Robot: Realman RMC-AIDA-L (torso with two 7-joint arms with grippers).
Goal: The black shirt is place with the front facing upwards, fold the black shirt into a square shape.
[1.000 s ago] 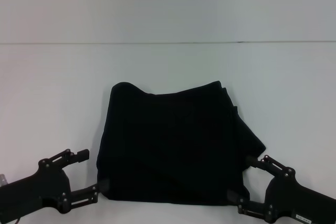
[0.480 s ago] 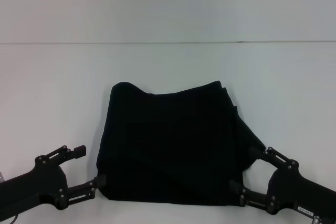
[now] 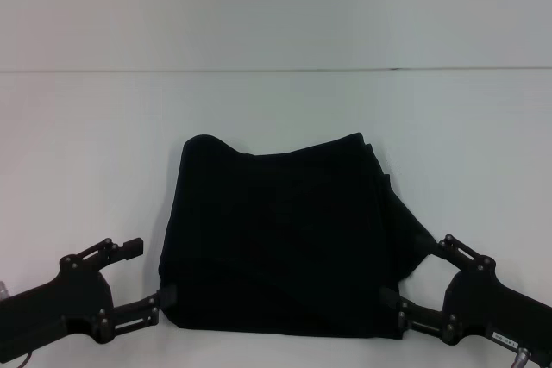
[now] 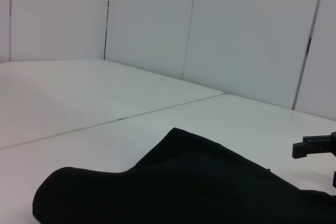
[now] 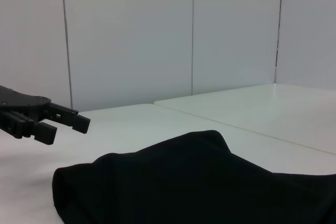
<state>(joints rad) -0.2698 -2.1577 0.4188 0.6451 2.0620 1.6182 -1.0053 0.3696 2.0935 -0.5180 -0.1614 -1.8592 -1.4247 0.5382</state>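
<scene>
the black shirt (image 3: 280, 239) lay on the white counter (image 3: 86, 144) already doubled into a rough square, plain side up — no lettering showed on it. its far edge dipped between its two corners, while the near edge sat between my two grippers. a loose flap bulged out from the shirt's right side, toward my right gripper.

my left gripper (image 3: 147, 277) sat at the shirt's near-left corner, spread wide: one finger reached the corner's edge, the other stood clear of the cloth out over bare counter. my right gripper (image 3: 414, 277) mirrored it at the near-right corner, also spread, one finger at the corner and the other beside that bulging flap. neither was pinching any cloth that i could see.

the relation that mattered was this: the shirt lay straight ahead of both grippers, its near edge running crosswise from one to the other, each corner about equally near its own arm. i judged the folding close to done. if another move was called for, it would likely be tidying the right-side flap — the right arm being the nearer one — since that bulge helped keep the outline from a clean square.
</scene>
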